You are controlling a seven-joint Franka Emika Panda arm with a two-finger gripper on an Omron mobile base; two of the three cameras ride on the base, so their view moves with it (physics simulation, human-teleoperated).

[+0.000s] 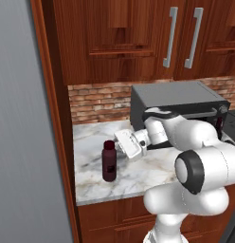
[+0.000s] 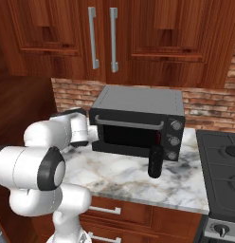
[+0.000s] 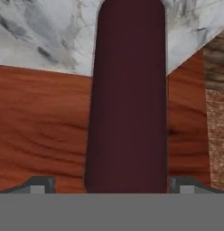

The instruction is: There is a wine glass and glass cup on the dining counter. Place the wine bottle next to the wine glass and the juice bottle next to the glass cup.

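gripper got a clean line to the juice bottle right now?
Likely yes. The pincer sits right beside the juice bottle, which stands upright on the marble counter; the hand view shows the bottle between the open fingertips, nothing between.

Even, soft light is filling all three views, with no hard beam and no single visible source. The marble surface (image 1: 148,173) is reading bright and matte, with no glare on it. The juice bottle (image 1: 109,161) is casting only a faint, short shadow at its base, and the toaster oven (image 2: 138,121) is darkening the marble just under its front edge. Its handle is carrying a thin pale highlight. The cabinet wood is sitting in a warm mid-tone, dimmer toward the upper corners. Everything is looking rendered: edges are slightly soft and pixelated, textures coarse. In the hand view the bottle (image 3: 127,99) is looming close and blurry, its sides bulging with perspective.
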